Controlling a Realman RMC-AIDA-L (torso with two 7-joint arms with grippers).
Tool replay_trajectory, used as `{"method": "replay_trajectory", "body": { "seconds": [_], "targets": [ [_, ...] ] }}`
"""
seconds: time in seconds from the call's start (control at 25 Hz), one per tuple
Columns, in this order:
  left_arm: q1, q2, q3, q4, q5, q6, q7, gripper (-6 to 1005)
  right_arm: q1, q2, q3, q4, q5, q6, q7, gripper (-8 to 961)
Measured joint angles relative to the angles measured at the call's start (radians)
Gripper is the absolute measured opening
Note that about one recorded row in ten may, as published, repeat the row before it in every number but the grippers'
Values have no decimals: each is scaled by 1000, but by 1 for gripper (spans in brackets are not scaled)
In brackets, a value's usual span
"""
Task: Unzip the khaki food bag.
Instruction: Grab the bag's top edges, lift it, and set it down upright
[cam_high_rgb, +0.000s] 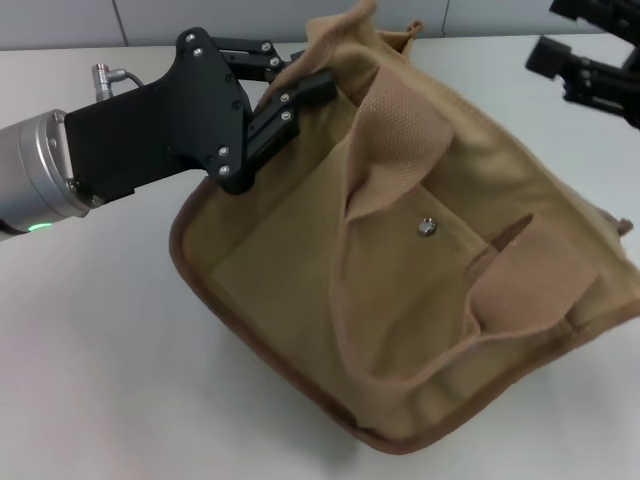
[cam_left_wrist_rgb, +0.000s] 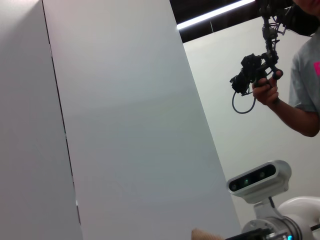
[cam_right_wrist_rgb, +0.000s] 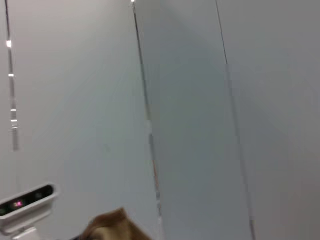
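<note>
The khaki food bag (cam_high_rgb: 300, 270) is held up tilted above the white table (cam_high_rgb: 90, 350), front pocket and silver snap (cam_high_rgb: 426, 227) facing up. One webbing handle (cam_high_rgb: 400, 110) drapes over the front, with one end at the lower right. The top zipper and its pull are hidden. My left gripper (cam_high_rgb: 308, 72) is at the bag's upper left corner, its fingers closed on the raised top edge fabric. My right gripper (cam_high_rgb: 560, 35) hangs open above the far right, apart from the bag. A scrap of tan fabric shows in the left wrist view (cam_left_wrist_rgb: 205, 234) and in the right wrist view (cam_right_wrist_rgb: 112, 225).
The bag's right side reaches the frame edge. White table surface surrounds the bag at the left and front. The left wrist view shows wall panels, a person's hand (cam_left_wrist_rgb: 265, 90) holding a device, and a camera head (cam_left_wrist_rgb: 260, 180).
</note>
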Motion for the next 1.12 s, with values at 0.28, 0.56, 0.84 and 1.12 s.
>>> {"method": "replay_trajectory", "body": {
  "seconds": [0.28,0.56,0.84,1.12],
  "targets": [
    [1,2,3,0,4,-1,0,88,139,-4,-18,143,-1,93,-50,839],
    [1,3,5,6,10,-1,-12,89,169,-2,-225,128,-3,169,-45,839],
    [3,5,4,14,12,0,-13,89,121,-6,-338,64,-41,196,-24,839],
    [3,3,3,14,12,2,-14,89,26,0,-324,-54,-146,168,10,839]
  ]
}}
